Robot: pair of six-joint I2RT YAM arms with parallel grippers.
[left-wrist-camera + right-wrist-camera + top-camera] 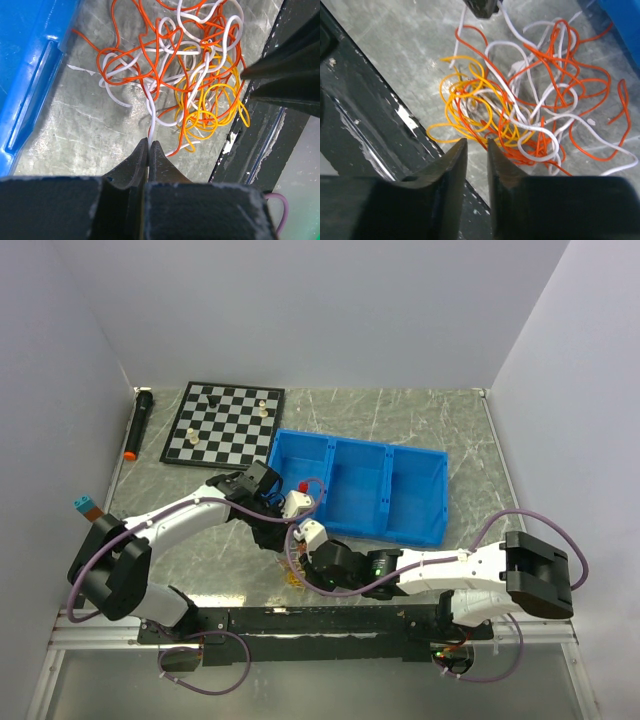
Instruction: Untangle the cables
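The cables (200, 95) lie in one tangled heap of red-orange, white and yellow strands on the grey table, between the blue bin and the black rail. My left gripper (149, 142) is shut on a white cable (150, 112) that runs from the heap's near edge straight into its tips. From the opposite side my right gripper (476, 141) stands open, with a narrow gap and nothing between its fingers. Its tips sit at the edge of the heap (520, 115), next to yellow and orange loops. The top view shows only a bit of the cables (293, 577), below both grippers.
A blue three-compartment bin (360, 490) stands just behind the heap, its wall (30, 75) close to the left gripper. The black rail (365, 100) runs along the near table edge. A chessboard (225, 423) with a few pieces and a black cylinder (138, 423) lie at the far left.
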